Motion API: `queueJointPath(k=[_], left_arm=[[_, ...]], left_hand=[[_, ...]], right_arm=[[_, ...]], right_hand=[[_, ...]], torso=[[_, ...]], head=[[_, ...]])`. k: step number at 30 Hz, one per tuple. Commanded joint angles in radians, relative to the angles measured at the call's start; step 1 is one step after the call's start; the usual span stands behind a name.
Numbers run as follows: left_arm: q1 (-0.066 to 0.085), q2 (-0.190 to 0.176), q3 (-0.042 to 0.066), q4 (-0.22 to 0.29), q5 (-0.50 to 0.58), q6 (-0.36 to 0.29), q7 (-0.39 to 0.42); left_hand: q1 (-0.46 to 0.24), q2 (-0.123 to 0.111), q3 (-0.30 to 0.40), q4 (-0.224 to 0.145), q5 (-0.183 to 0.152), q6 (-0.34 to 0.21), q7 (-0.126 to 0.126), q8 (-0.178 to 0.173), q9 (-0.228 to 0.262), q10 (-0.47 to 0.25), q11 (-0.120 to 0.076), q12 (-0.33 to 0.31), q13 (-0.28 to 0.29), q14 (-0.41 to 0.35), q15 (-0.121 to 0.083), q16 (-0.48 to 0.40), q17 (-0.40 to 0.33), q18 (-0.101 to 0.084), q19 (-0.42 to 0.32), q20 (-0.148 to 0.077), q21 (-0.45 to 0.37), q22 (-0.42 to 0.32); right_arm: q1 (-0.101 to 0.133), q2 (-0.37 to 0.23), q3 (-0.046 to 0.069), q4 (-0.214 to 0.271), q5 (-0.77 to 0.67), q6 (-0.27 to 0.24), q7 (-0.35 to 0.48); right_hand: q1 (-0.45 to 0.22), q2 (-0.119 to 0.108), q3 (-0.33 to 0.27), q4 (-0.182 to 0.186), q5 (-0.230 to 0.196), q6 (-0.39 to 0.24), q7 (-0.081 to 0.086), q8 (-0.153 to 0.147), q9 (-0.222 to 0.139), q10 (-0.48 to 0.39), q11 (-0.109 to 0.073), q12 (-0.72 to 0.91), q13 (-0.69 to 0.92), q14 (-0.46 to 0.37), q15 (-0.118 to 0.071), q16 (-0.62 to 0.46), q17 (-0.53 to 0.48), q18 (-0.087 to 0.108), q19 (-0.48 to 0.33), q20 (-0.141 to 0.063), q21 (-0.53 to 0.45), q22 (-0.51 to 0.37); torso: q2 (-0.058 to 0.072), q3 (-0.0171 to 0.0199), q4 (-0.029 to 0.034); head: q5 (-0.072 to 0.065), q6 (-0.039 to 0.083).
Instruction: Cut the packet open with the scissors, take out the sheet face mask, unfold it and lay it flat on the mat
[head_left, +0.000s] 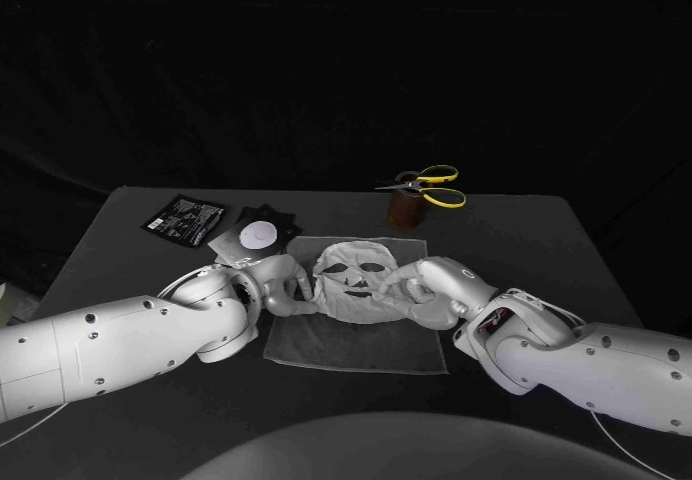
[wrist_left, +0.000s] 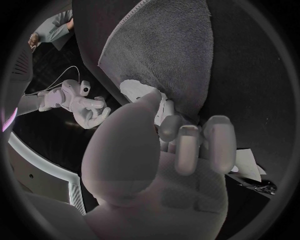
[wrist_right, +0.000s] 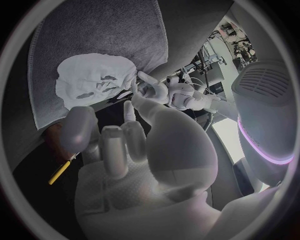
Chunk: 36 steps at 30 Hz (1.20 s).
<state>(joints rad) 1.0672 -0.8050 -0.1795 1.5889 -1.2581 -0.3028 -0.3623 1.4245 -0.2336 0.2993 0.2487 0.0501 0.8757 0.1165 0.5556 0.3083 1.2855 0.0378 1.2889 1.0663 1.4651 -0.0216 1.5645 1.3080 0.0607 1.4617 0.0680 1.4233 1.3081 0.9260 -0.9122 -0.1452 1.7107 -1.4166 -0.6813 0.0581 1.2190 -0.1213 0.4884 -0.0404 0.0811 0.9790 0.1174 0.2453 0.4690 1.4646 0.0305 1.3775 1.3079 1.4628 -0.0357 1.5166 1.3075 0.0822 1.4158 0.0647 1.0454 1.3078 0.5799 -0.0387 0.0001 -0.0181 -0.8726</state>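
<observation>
White arms reach in from both sides over the dark bench (head_left: 346, 395), and their hands meet at a grey mat (head_left: 361, 345) that lies flat on its near middle. On the far half of that mat rests the sheet face mask (head_left: 358, 278), unfolded, with its eye and mouth holes facing up and slight wrinkles along its edges. Left hand (head_left: 281, 285) sits at the mask's left edge with thumb and curled fingers against the white sheet; whether it pinches the sheet or only touches it cannot be told. Right hand (head_left: 421, 290) sits at the mask's right edge with its thumb and fingers nearly shut, pinching the sheet's rim. Beyond the mat, to the left, a white slip of paper (head_left: 231, 247) lies just beside a black square piece (head_left: 274, 215) that carries a pale round disc (head_left: 260, 235), and farther left lies the black packet (head_left: 185, 216), flat on the bench. Toward the far right the yellow-handled scissors (head_left: 430, 186) sit on top of a small brown stand (head_left: 405, 211), blades pointing left. Behind the bench hangs a black cloth backdrop (head_left: 346, 80).
</observation>
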Motion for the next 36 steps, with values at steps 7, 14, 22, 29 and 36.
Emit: queueJointPath(k=[7,14,22,29,36], left_arm=[[-0.001,0.008,0.0,0.001,-0.031,0.047,-0.034],[-0.001,0.017,0.0,-0.002,-0.031,0.035,-0.028],[-0.002,0.025,0.0,-0.01,-0.027,0.028,-0.022],[-0.002,0.035,0.0,-0.018,-0.028,0.038,-0.023],[-0.003,0.035,0.0,-0.021,-0.034,0.039,-0.022]], left_hand=[[-0.01,-0.003,-0.008,0.016,0.0,0.012,0.0,-0.005,-0.005,0.007,0.0,0.006,0.004,0.105,-0.006,0.005,0.26,-0.015,0.015,0.0,0.009,0.11],[0.008,0.029,0.003,0.029,0.0,0.023,-0.005,-0.007,-0.012,0.015,-0.005,0.013,0.015,0.106,-0.01,0.006,0.263,-0.016,0.017,-0.003,0.013,0.113],[0.072,0.103,0.112,0.019,0.0,0.05,-0.018,-0.019,-0.027,0.028,-0.018,0.02,0.037,0.106,-0.021,0.006,0.263,-0.017,0.02,-0.012,0.018,0.119],[0.086,0.08,0.166,-0.008,0.0,0.065,-0.02,-0.017,-0.025,0.037,-0.02,0.025,0.05,0.106,-0.023,0.006,0.263,-0.018,0.023,-0.016,0.023,0.124],[0.086,0.066,0.194,-0.025,0.0,0.074,-0.02,-0.017,-0.025,0.041,-0.02,0.027,0.057,0.106,-0.023,0.006,0.263,-0.019,0.025,-0.016,0.027,0.128]], right_arm=[[0.0,0.001,0.0,-0.001,-0.01,0.001,-0.009],[0.0,0.002,0.0,-0.001,-0.009,0.002,-0.01],[0.0,0.001,0.0,-0.001,-0.008,0.002,-0.013],[0.0,0.001,0.0,0.0,-0.008,0.002,-0.015],[0.0,0.0,0.0,0.0,-0.005,0.0,-0.015]], right_hand=[[0.006,-0.001,-0.002,-0.005,0.002,0.003,0.002,-0.003,-0.001,0.011,0.005,0.001,0.136,0.087,0.002,0.006,0.169,0.009,0.0,0.006,0.001,0.139],[0.006,-0.001,-0.002,-0.005,0.002,0.003,0.002,-0.003,-0.001,0.011,0.005,0.001,0.136,0.087,0.002,0.006,0.169,0.009,0.0,0.006,0.001,0.139],[0.005,-0.001,-0.002,-0.004,0.002,0.004,0.001,-0.003,-0.001,0.012,0.005,0.003,0.137,0.087,0.002,0.007,0.17,0.009,0.001,0.006,0.002,0.14],[0.005,0.0,-0.001,-0.004,0.003,0.006,0.001,-0.002,0.0,0.012,0.005,0.003,0.137,0.087,0.002,0.008,0.171,0.009,0.001,0.006,0.004,0.14],[0.005,0.001,-0.001,-0.004,0.003,0.007,0.0,-0.002,0.0,0.012,0.004,0.004,0.138,0.087,0.002,0.007,0.17,0.009,0.001,0.006,0.003,0.14]], torso=[[0.0,0.0006,-0.0004],[0.0,0.0011,-0.0006],[0.0,0.001,-0.0006],[0.0,0.0009,-0.0008],[0.0,0.001,0.0]], head=[[0.001,0.0],[0.002,0.0],[0.0,0.0],[-0.001,0.0],[0.001,0.0]])
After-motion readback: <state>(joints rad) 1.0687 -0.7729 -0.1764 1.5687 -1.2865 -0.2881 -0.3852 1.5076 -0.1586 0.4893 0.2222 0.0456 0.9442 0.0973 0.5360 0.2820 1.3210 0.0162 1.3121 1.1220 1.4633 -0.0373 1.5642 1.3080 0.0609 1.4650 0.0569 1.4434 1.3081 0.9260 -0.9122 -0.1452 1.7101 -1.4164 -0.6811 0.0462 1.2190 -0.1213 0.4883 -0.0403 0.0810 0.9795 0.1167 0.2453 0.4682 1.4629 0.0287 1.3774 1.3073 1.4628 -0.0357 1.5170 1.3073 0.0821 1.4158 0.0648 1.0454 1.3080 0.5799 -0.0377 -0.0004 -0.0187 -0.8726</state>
